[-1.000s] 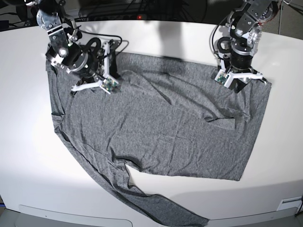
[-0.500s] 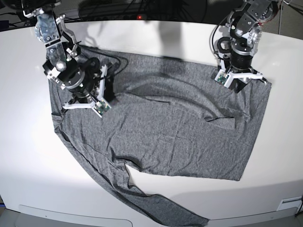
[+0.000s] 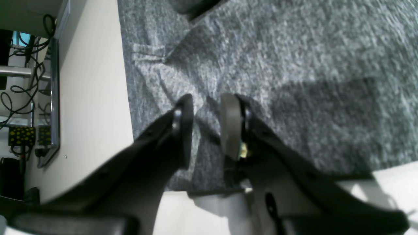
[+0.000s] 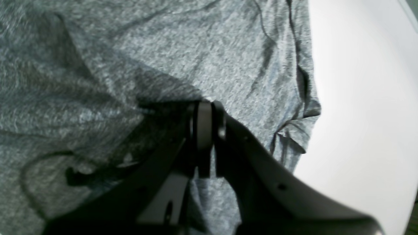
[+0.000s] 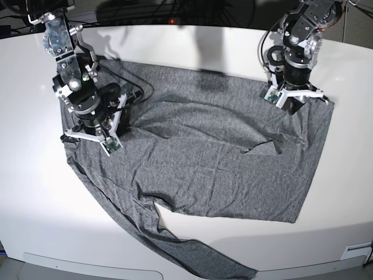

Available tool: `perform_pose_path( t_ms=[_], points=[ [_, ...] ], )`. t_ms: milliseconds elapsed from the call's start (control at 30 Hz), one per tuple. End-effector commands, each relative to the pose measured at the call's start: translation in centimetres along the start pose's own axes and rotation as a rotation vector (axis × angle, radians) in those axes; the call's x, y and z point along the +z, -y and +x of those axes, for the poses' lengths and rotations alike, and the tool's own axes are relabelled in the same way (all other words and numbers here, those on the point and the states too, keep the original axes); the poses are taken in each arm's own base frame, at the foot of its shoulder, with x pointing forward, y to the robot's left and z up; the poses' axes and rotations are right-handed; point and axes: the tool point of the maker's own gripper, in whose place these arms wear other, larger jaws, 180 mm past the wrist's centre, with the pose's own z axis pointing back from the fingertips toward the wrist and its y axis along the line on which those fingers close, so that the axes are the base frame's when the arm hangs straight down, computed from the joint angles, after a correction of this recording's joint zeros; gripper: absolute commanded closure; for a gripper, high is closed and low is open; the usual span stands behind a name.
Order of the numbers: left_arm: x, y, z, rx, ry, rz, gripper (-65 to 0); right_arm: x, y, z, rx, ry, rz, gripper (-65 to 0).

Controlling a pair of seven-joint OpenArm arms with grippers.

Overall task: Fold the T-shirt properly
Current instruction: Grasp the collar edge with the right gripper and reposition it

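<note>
The heather-grey T-shirt point(image 5: 204, 169) lies spread on the white table point(image 5: 338, 221), with one long sleeve point(image 5: 175, 239) trailing to the front edge. My right gripper point(image 5: 90, 133) is at the shirt's left side. In the right wrist view it point(image 4: 203, 107) is shut on a pinch of the shirt point(image 4: 130, 49), and creases run from the grip. My left gripper point(image 5: 296, 99) sits on the shirt's far right corner. In the left wrist view it point(image 3: 205, 107) holds nothing, with a narrow gap between its fingers. The neck label is hidden.
Bare table point(image 4: 359, 98) lies just past the shirt's edge beside my right gripper. Next to my left gripper the table edge point(image 3: 91, 81) is close, with cables point(image 3: 19, 98) beyond it. Dark cables point(image 5: 175, 11) run behind the table's back edge.
My right gripper has moved forward and left along the shirt's left side, dragging fabric with it. The creases in the shirt's middle have shifted. My left arm has not moved.
</note>
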Motion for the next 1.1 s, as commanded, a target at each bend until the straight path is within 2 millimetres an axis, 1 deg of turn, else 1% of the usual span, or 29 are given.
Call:
perform_pose_path(
  t_ms=[0,267,367,467,567,633,733,900,1067],
  points=[
    [0.9,4.3,-2.8,0.012,-0.117,-0.176,-16.5,0.2,1.4,0.8,0.0,0.025,-0.049,0.0],
    [0.9,4.4,-2.8,0.012,-0.117,-0.176,-16.5,0.4,3.2,0.4,-0.004,0.004,-0.15,0.0],
    [0.9,4.3,-2.8,0.012,-0.117,-0.176,-16.5,0.4,3.4,0.1,-0.017,-0.015,-0.163,0.0],
    [0.9,4.3,-2.8,0.012,-0.117,-0.176,-16.5,0.6,4.3,0.0,-0.051,-0.017,-0.21,-0.5],
    [0.9,4.3,-2.8,0.012,-0.117,-0.176,-16.5,0.8,5.4,-0.1,-0.053,-0.018,-0.274,-7.9],
    [0.9,4.4,-2.8,0.012,-0.117,-0.176,-16.5,1.1,6.2,-0.1,-0.061,-0.014,-0.324,-11.4],
    [0.9,4.4,-2.8,0.012,-0.117,-0.176,-16.5,1.3,6.8,0.2,-0.049,-0.004,-0.359,-15.7],
    [0.9,4.3,-2.8,0.012,-0.117,-0.176,-16.5,1.2,6.4,0.2,-0.077,0.0,-0.333,-16.5],
    [0.9,4.4,-2.8,0.012,-0.117,-0.176,-16.5,0.6,4.3,-0.1,-0.201,-0.001,-0.218,-16.5]
  ],
)
